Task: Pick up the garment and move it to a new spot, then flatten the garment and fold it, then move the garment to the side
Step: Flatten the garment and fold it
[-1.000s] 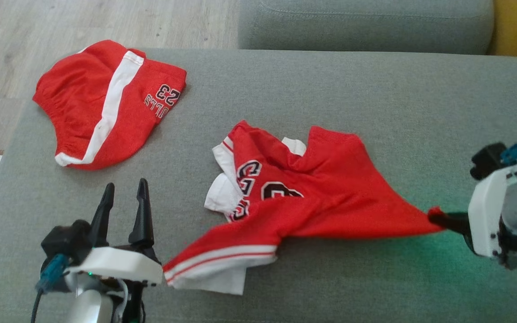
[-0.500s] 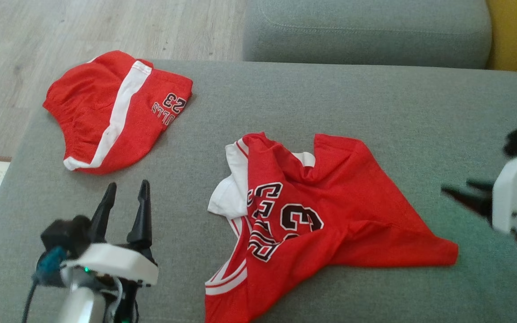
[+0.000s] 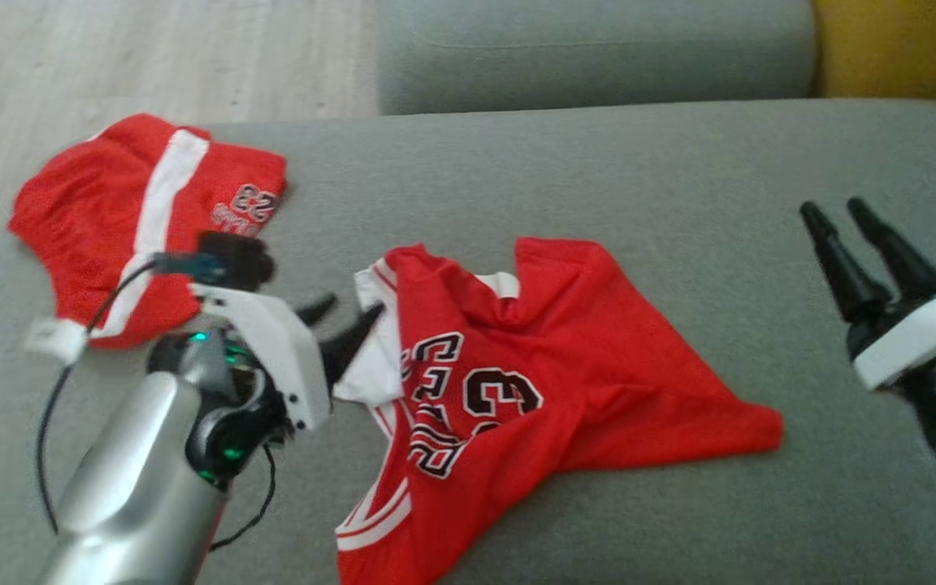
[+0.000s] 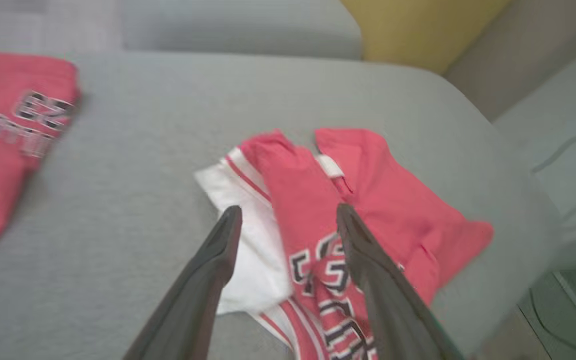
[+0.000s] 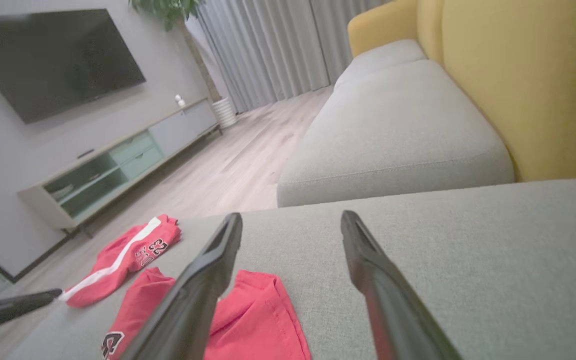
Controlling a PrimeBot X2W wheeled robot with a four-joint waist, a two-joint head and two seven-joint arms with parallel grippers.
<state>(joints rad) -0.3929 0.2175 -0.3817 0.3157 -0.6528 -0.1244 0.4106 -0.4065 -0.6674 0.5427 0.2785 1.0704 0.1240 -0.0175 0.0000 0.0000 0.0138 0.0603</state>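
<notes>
The red jersey (image 3: 533,366) lies rumpled on the grey cushion (image 3: 598,179): light, limp, likely slippery (mesh). The left gripper (image 3: 352,309), spread, points at its white shoulder edge, the best pinch; the right gripper (image 3: 832,206) gapes, well apart.

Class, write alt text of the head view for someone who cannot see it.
A crumpled red basketball jersey lies on a grey sofa seat, the open left gripper at its white edge. The open right gripper hangs apart; red white-striped shorts lie left.
</notes>
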